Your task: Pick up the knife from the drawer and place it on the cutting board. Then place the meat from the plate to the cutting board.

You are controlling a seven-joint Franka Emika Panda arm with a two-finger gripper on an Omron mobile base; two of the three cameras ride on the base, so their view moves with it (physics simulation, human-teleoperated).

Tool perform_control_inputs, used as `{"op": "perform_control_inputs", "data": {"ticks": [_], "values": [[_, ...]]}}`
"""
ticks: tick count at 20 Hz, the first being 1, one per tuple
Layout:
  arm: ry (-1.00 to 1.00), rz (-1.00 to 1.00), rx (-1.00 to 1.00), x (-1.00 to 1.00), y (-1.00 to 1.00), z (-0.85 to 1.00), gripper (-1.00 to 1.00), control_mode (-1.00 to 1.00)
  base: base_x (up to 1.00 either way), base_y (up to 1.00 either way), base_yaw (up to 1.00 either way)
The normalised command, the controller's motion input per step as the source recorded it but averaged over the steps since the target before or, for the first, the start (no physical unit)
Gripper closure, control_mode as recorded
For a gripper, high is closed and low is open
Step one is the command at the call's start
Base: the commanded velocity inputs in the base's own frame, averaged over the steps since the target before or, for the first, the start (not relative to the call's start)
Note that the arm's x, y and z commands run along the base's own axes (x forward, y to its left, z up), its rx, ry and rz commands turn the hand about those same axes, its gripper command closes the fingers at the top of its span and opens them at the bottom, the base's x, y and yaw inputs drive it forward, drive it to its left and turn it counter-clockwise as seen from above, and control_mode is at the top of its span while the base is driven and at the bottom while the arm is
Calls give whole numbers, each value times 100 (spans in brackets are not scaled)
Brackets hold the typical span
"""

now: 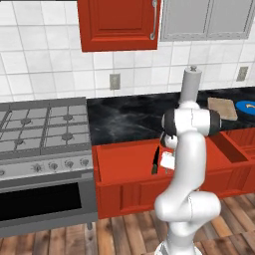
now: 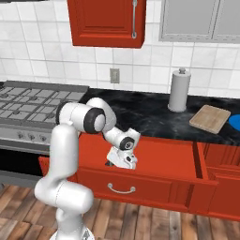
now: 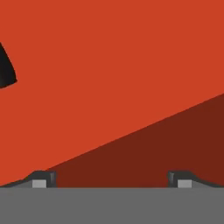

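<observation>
While the red drawer stands pulled out below the black counter, the knife lies inside it on the red floor, a slim, nearly black sliver pointing roughly front to back; in the hand view just one rounded dark end of it shows at the left edge. Its curved silver handle marks the drawer's flat front. Up on the counter to the right sits the cutting board, a thick block of pale tan wood with rounded corners, lying bare, and just beyond it the edge of the bright blue plate shows; whether the meat is on it cannot be made out. A paper-towel roll stands upright behind the board near the tiled wall, and the stove lies to the left. From its base the white arm rises, bends forward at the elbow and folds down so the wrist dips into the drawer. Its gripper hangs low inside, just beside the knife, with the two fingers spread wide apart over bare red floor, holding nothing.
</observation>
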Motion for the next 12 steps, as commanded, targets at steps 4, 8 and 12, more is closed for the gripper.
{"op": "perform_control_inputs", "data": {"ticks": [4, 8, 12], "values": [[1, -21, 7, -96, -36, 23, -100, -100, 0, 0, 0], [17, -27, 4, -86, -33, 76, -100, -100, 0, 0, 0], [25, -26, 3, -86, -34, 74, -100, -100, 0, 0, 0]]}}
